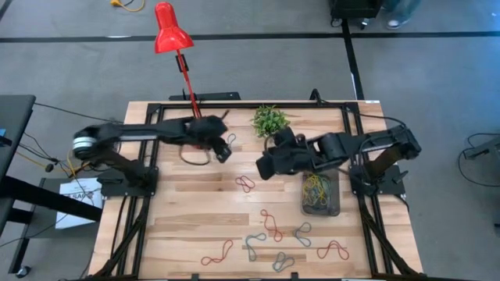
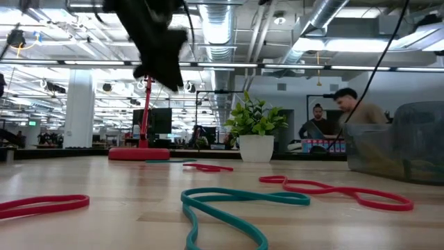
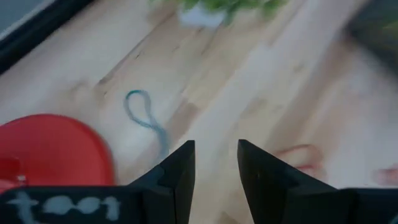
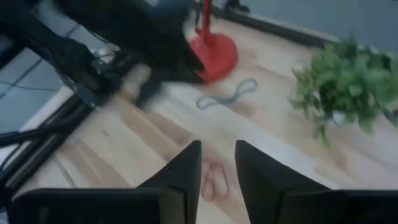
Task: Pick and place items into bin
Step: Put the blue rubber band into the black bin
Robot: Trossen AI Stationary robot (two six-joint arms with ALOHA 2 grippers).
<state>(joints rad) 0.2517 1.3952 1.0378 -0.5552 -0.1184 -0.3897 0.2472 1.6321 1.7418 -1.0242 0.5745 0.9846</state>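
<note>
Just right of centre in the high view, the right hand (image 1: 264, 167) is hovering over the pale wooden table (image 1: 187, 218), its two dark fingers standing slightly parted with nothing between them. Directly below and to its left in that frame, the nearest of the thin twisted rubber loops, a small red one (image 1: 246, 184), is lying flat and apart from the fingers; in the right wrist view the same red loop (image 4: 214, 180) is showing in the gap between the fingertips, its long axis running roughly along the line of the fingers, though a long descent still separates the hand from it.

Below the right hand, toward the right of the high frame, the small dark see-through rectangular bin (image 1: 321, 194) is sitting with several yellow and green loops already inside. More loops, red and grey-blue, are lying scattered across the lower middle of the frame (image 1: 272, 225).

Toward the upper middle, the left hand (image 1: 224, 150) is hanging with its fingers parted and empty, just beside the red desk lamp's round base (image 3: 53, 148), with a single grey-blue loop (image 3: 144, 118) lying ahead of it. By my judgement the right arm is the nearer one to the red loop, and the left to that grey-blue one.
</note>
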